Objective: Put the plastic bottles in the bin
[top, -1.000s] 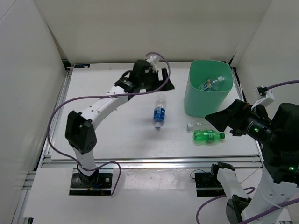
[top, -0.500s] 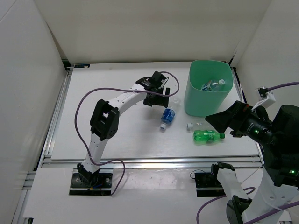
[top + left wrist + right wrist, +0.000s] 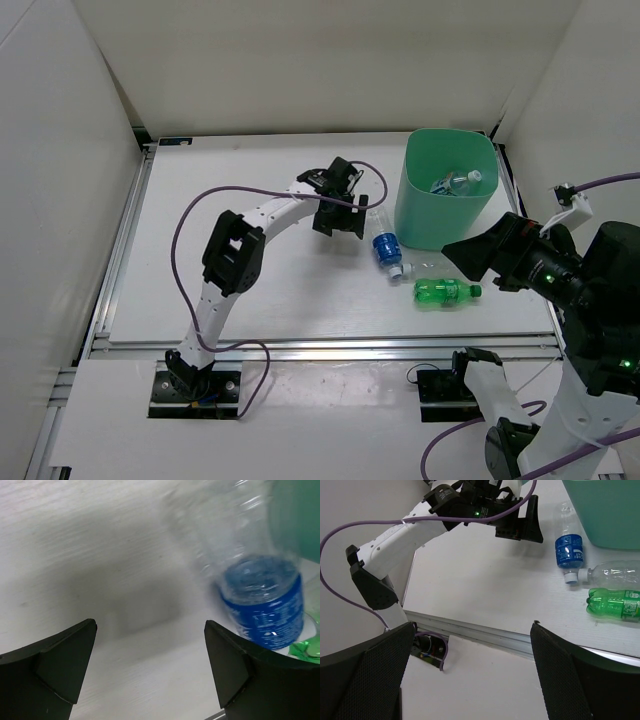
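While my left tool (image 3: 340, 226) hovers open and empty over the bench's (image 3: 230, 295) middle, my right tool (image 3: 478, 256) hangs open by its right edge. Three bottles lie at the one bin's (image 3: 420, 222) near side: blue-label bottle (image 3: 385, 245), clear bottle (image 3: 422, 268), green bottle (image 3: 445, 292); a fourth bottle (image 3: 455, 182) sits inside, near the front rim. Room opens leftward.

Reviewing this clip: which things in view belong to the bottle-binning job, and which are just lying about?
Part of the job:
- blue-label bottle, clear white-capped bottle and green bottle, all lying on the table
- pale-label bottle, already inside the bin
- mint-green bin

Just there:
- purple cable; no loose clutter visible
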Tool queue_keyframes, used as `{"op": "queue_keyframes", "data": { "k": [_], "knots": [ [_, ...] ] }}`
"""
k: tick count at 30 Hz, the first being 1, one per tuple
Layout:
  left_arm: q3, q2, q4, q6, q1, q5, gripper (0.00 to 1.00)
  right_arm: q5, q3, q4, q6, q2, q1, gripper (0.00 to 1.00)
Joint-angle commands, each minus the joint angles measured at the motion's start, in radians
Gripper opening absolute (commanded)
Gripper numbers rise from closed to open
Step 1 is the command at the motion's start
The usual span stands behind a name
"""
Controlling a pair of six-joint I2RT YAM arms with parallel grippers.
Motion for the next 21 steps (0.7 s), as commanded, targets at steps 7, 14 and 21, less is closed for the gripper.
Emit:
{"op": "queue_keyframes", "data": {
  "k": [7,14,21],
  "knots": [
    [0.087,0.023,0.096,-0.076,-0.001,0.148,1.0,0.028,0.002,-0.084,-0.023,0.009,0.015,1.0],
    [0.087,-0.007,0.163,-0.145,0.008,0.194,1.0,0.037,-0.007,-0.093,-0.023,-0.009,0.015,1.0],
    [0.098,0.002,0.173,-0.209,0.018,0.236,1.0,0.046,-0.007,-0.093,-0.023,-0.009,0.015,1.0]
  ]
}}
